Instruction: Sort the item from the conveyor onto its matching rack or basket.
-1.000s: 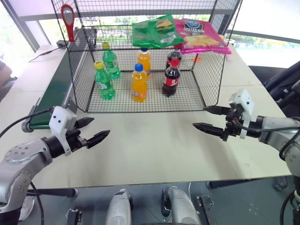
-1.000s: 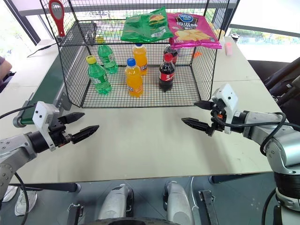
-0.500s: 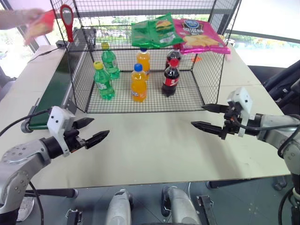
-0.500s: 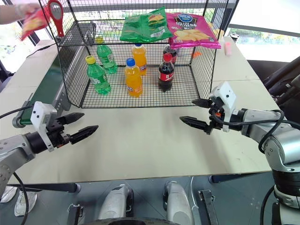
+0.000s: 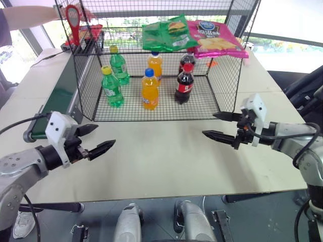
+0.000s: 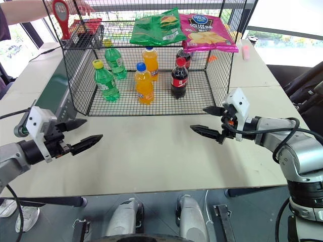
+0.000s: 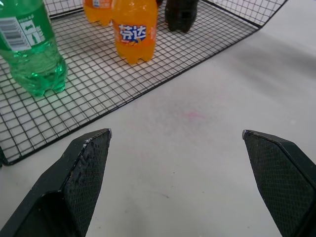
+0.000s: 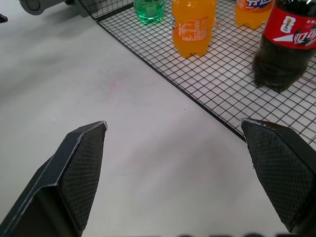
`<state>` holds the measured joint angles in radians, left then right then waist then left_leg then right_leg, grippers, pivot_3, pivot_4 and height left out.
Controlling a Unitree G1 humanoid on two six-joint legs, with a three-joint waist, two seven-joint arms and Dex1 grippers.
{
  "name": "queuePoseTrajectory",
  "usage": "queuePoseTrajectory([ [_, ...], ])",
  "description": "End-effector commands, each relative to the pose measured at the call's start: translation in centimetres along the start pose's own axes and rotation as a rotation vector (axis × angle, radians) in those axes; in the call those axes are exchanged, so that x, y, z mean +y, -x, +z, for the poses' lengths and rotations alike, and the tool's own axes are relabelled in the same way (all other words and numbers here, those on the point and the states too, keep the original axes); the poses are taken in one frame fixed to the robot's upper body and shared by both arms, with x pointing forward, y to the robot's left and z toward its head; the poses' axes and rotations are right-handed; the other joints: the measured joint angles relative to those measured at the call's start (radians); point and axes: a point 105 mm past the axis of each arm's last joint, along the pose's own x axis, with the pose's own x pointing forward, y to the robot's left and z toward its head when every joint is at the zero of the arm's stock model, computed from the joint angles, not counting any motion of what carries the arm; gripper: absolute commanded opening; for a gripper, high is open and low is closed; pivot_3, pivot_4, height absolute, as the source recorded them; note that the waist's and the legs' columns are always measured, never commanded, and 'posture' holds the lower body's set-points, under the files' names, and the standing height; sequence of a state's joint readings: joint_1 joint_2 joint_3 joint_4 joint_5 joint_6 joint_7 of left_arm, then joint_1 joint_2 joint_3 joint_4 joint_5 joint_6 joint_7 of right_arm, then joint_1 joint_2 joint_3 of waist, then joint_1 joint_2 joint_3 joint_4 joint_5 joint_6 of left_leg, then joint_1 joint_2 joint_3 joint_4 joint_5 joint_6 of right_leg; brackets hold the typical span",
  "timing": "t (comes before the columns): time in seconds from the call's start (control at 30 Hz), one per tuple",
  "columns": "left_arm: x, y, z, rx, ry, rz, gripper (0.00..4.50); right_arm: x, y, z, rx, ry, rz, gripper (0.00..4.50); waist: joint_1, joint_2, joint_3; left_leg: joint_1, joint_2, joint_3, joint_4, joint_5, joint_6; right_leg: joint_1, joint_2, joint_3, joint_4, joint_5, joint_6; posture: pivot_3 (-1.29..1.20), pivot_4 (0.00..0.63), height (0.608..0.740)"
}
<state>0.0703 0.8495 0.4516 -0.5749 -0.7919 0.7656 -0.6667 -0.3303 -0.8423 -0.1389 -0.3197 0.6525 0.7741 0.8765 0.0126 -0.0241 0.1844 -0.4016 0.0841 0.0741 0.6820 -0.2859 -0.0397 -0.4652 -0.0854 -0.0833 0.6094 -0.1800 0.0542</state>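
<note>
Person's hand now at conveyor's far end, setting crinkly red chip bag onto dark green belt, beside black wire cage. Left gripper and right gripper both spread wide, empty, over white worktop. Pickup pending.
</note>
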Motion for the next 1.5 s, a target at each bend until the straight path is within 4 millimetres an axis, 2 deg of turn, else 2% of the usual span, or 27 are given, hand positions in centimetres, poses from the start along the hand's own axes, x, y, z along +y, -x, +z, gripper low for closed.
queuePoseTrajectory([
  [0.03, -0.4, 0.9, 2.1, -0.028, -0.073, -0.001, 4.49, 0.1, 0.0, 1.0, -0.034, 0.033, 0.018, 4.50, 0.000, 0.000, 0.000, 0.000, 0.000, 0.000, 0.000, 0.000, 0.000, 0.000, 0.000, 0.000, 0.000, 0.000, 0.000, 0.00, 0.150, 0.740],
  [0.2, 1.3, 2.5, 2.1, 0.013, -0.171, 0.113, 4.49, 0.4, 0.1, 1.1, -0.024, 0.025, 0.047, 4.50, -0.002, 0.000, 0.000, 0.000, 0.000, 0.000, 0.000, 0.000, 0.000, 0.000, 0.000, 0.000, 0.000, 0.000, -0.001, 0.00, 0.150, 0.740],
  [0.33, 4.5, 5.7, 3.9, 0.081, -0.334, 0.261, 4.49, 3.3, -0.9, 3.5, -0.074, 0.070, 0.179, 4.50, -0.002, 0.000, 0.000, 0.000, 0.001, 0.000, 0.000, 0.000, 0.000, -0.001, 0.001, 0.000, 0.001, 0.000, 0.000, 0.00, 0.150, 0.740],
  [0.47, 6.8, 7.6, 4.9, 0.205, -0.557, 0.329, 4.49, 5.5, -2.2, 5.3, -0.129, 0.085, 0.260, 4.50, -0.002, 0.002, 0.001, 0.001, 0.001, 0.000, 0.000, 0.000, 0.000, -0.002, 0.002, 0.000, 0.001, 0.000, -0.001, 0.00, 0.150, 0.740],
  [0.6, 9.8, 9.8, 4.0, 0.396, -0.853, 0.401, 4.49, 7.4, -3.0, 6.1, -0.170, 0.074, 0.307, 4.50, 0.000, 0.002, 0.001, -0.002, 0.001, 0.001, -0.001, 0.000, -0.001, -0.004, 0.001, 0.000, 0.000, 0.001, -0.002, 0.00, 0.150, 0.740],
  [0.67, 10.8, 10.3, 3.8, 0.427, -0.969, 0.428, 4.49, 8.3, -3.3, 6.0, -0.180, 0.063, 0.322, 4.50, 0.000, 0.002, 0.001, -0.005, 0.001, 0.001, -0.001, 0.000, -0.001, -0.008, 0.001, 0.000, 0.000, 0.003, -0.005, 0.00, 0.150, 0.740],
  [0.77, 12.0, 10.3, 3.6, 0.423, -1.127, 0.488, 4.49, 8.0, -3.8, 5.1, -0.165, 0.065, 0.272, 4.50, 0.003, 0.002, 0.001, -0.006, 0.001, 0.002, -0.001, 0.000, 0.000, -0.009, 0.000, 0.000, 0.000, 0.003, -0.005, 0.00, 0.150, 0.740],
  [0.87, 13.1, 10.2, 3.6, 0.369, -1.209, 0.582, 4.49, 7.9, -3.9, 4.6, -0.159, 0.063, 0.244, 4.50, 0.001, 0.002, 0.001, -0.006, 0.001, 0.004, -0.001, 0.000, -0.001, -0.009, -0.002, 0.000, 0.000, 0.003, -0.005, 0.00, 0.150, 0.740],
  [1.0, 13.8, 9.1, 1.9, 0.328, -1.213, 0.616, 4.49, 7.4, -4.0, 4.1, -0.145, 0.072, 0.210, 4.50, -0.001, 0.002, 0.001, -0.006, 0.001, 0.005, -0.001, 0.000, 0.000, -0.009, -0.002, 0.000, 0.001, 0.003, -0.005, 0.00, 0.150, 0.740],
  [1.3, 14.2, 7.3, 0.6, 0.305, -1.205, 0.578, 4.49, 6.2, -3.4, 3.5, -0.128, 0.096, 0.154, 4.50, 0.000, 0.001, 0.001, -0.006, 0.001, 0.005, -0.002, 0.000, 0.000, -0.009, -0.002, 0.000, 0.002, 0.004, -0.005, 0.00, 0.150, 0.740],
  [1.5, 14.1, 6.5, 0.5, 0.287, -1.210, 0.573, 4.49, 5.5, -3.1, 3.0, -0.121, 0.105, 0.133, 4.50, 0.000, 0.001, 0.000, -0.006, 0.001, 0.005, -0.001, 0.000, 0.000, -0.009, -0.002, 0.000, 0.002, 0.004, -0.005, 0.00, 0.150, 0.740],
])
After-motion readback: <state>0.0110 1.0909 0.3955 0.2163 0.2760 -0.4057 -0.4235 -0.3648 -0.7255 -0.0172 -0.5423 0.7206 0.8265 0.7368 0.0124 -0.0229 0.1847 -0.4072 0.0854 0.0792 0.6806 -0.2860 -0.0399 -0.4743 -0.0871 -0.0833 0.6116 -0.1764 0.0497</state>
